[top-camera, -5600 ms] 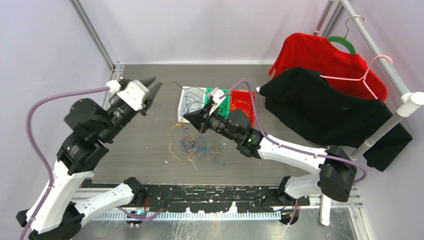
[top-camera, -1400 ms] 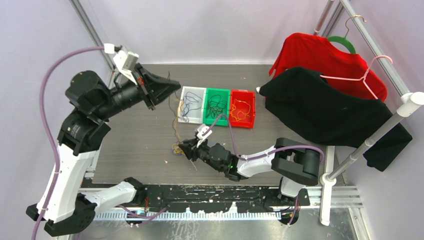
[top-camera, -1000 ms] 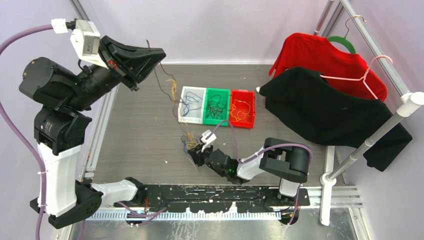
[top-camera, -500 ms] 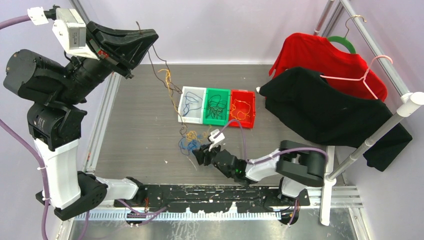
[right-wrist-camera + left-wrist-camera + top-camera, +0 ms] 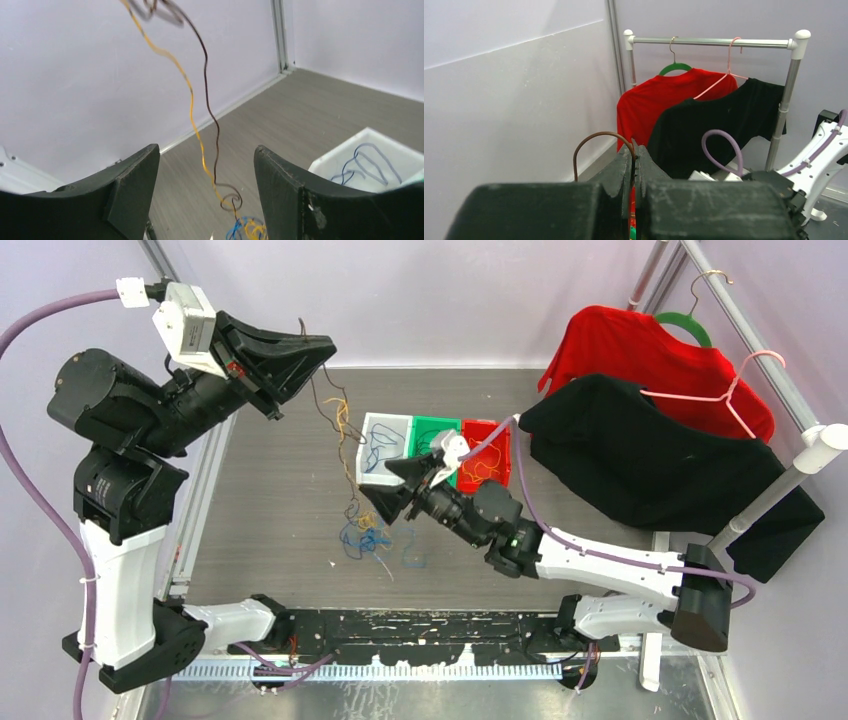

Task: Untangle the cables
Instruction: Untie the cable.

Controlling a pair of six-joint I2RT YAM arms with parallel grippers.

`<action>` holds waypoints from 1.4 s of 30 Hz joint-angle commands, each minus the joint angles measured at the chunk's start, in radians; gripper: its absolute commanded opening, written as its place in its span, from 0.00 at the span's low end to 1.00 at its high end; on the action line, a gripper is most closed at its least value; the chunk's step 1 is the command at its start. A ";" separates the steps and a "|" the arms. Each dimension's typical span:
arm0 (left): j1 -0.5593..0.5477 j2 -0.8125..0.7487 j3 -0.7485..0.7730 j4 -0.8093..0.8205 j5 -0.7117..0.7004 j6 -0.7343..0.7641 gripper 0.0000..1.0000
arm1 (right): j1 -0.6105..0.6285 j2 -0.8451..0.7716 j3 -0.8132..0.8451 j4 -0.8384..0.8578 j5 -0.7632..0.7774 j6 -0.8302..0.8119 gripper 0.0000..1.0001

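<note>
A tangle of blue and orange-yellow cables [image 5: 365,537] lies on the grey table, below my right gripper. A dark brown cable [image 5: 343,435] rises from it, with an orange-yellow strand wound along it, up to my left gripper [image 5: 322,344]. That gripper is held high at the back left and is shut on the brown cable [image 5: 599,135], which loops over its tip [image 5: 634,146]. My right gripper [image 5: 378,481] hovers open beside the hanging strands. In its wrist view the brown cable [image 5: 205,75] and the yellow strand [image 5: 192,105] hang beyond its spread fingers [image 5: 206,148], untouched.
White [image 5: 366,476], green [image 5: 428,424] and red [image 5: 497,472] bins stand in a row mid-table, with sorted cables inside. A rack with a red shirt [image 5: 650,350] and a black shirt [image 5: 650,460] fills the right side. Purple walls enclose the table.
My right gripper has opened, let go of the tangle and risen from the near table toward the bins. The left gripper has shut and risen higher, and the tangle has dropped lower.
</note>
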 commanded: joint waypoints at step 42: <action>0.000 -0.050 -0.067 0.085 0.007 -0.011 0.00 | -0.300 0.239 0.192 0.090 -0.870 0.440 0.58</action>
